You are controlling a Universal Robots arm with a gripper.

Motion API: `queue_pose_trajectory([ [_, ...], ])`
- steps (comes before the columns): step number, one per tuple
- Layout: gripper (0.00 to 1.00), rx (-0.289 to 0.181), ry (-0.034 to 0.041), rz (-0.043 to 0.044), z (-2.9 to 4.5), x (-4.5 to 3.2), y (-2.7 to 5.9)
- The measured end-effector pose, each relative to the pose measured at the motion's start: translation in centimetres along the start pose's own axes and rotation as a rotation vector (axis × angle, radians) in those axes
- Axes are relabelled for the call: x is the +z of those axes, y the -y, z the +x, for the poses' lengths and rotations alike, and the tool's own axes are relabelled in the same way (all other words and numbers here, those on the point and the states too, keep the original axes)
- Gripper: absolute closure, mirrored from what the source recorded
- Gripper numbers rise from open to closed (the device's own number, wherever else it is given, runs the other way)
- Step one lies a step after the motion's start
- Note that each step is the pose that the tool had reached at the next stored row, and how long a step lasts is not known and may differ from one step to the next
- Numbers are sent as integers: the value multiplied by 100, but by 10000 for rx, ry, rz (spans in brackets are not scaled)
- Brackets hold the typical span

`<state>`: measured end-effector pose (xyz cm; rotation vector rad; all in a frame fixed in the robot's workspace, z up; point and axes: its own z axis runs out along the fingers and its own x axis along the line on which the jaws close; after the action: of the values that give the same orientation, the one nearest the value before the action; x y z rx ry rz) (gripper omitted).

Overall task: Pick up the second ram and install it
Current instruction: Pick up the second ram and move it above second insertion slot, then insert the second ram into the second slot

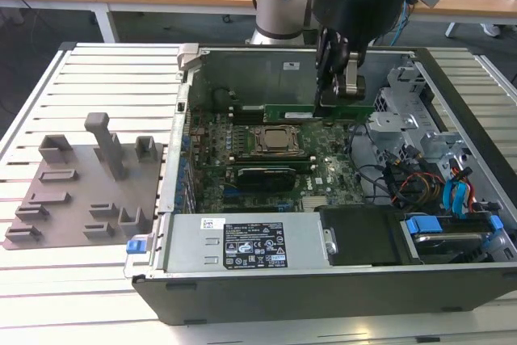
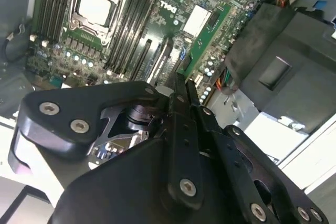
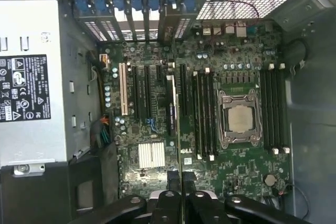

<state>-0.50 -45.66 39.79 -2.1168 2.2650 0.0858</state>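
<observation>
My gripper [image 1: 339,101] hangs inside the open computer case [image 1: 174,199], above the motherboard [image 1: 323,175] and behind the CPU socket [image 1: 277,141]. It is shut on the second ram [image 1: 291,111], a long green stick held level with its long side across the case. In the first wrist view the ram [image 3: 175,114] appears edge-on as a thin strip running out from the fingertips [image 3: 169,196], over the slots beside the empty memory slots [image 3: 203,114] and the socket [image 3: 240,119]. In the second wrist view the green ram [image 2: 206,38] reaches out past the fingers [image 2: 177,93].
A grey fixture plate [image 1: 81,183] with upright blocks lies on the slatted table at the exterior view's left. The power supply [image 1: 242,244] fills the left of the case's front. Drive cages and blue and orange cables [image 1: 452,191] crowd the exterior view's right.
</observation>
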Motion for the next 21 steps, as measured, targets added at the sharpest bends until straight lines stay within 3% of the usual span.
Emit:
queue_pose_trajectory([
  [4, 87, 64, 1, 4, -92, 38, -5],
  [12, 87, 67, 1, 4, -93, 39, -6],
  [17, 87, 67, 4, 4, -85, 147, -4],
  [21, 87, 66, 22, 3, -82, 281, -3],
])
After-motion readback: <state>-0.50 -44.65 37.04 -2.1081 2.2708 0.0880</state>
